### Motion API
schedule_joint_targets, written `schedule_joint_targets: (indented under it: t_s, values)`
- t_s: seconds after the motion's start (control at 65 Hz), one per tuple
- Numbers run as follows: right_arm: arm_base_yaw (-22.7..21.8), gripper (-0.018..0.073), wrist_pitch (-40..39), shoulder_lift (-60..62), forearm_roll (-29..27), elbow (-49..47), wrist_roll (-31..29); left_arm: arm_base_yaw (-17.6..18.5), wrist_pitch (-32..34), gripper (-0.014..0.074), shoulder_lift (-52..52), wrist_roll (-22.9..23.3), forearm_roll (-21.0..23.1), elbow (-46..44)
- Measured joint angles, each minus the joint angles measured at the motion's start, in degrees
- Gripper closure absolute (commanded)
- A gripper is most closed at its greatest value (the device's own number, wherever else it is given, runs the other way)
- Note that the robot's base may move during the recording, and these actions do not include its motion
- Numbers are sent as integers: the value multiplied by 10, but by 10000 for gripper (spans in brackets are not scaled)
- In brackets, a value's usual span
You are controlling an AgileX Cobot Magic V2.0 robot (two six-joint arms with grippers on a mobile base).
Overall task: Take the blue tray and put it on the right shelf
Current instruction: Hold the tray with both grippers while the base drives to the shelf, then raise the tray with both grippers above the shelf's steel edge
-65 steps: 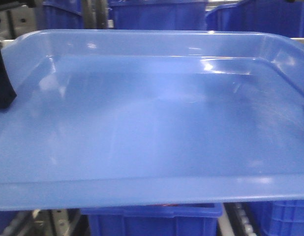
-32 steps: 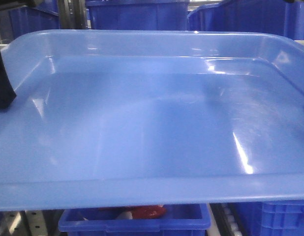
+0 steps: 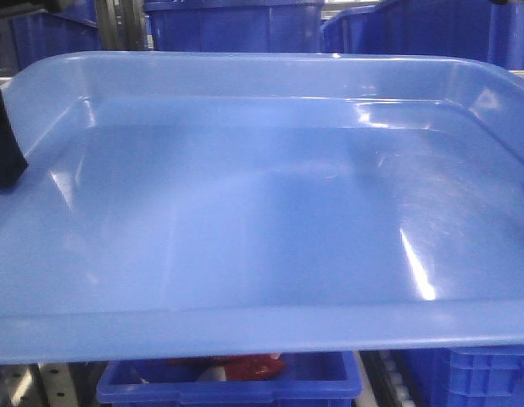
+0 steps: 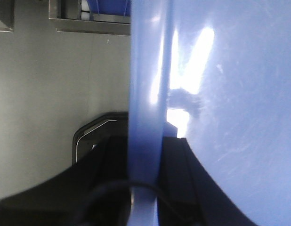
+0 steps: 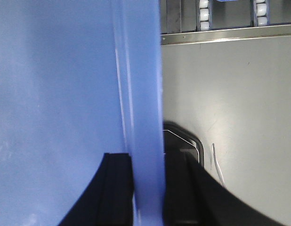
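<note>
As grippers pinch, blue tray spans between.

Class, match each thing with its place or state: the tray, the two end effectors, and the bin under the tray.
Things:
1. tray
2. left end effector
3. right end effector
4. bin

States:
A. holds something red
B. shut on the tray's left rim
C. light blue, nothing in it
D. shut on the tray's right rim

Pairs: 1-C, 2-B, 3-D, 4-A
</note>
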State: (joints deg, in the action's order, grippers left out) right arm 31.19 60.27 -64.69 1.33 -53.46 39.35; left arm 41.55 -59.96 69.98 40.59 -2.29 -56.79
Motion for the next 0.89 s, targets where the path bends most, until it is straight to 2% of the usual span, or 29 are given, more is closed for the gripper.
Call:
schedule_joint_targets:
  t_s: [0.892]
  values:
    - [0, 366, 4, 0, 2, -10, -10, 0, 2, 594, 0, 1, -3, -6]
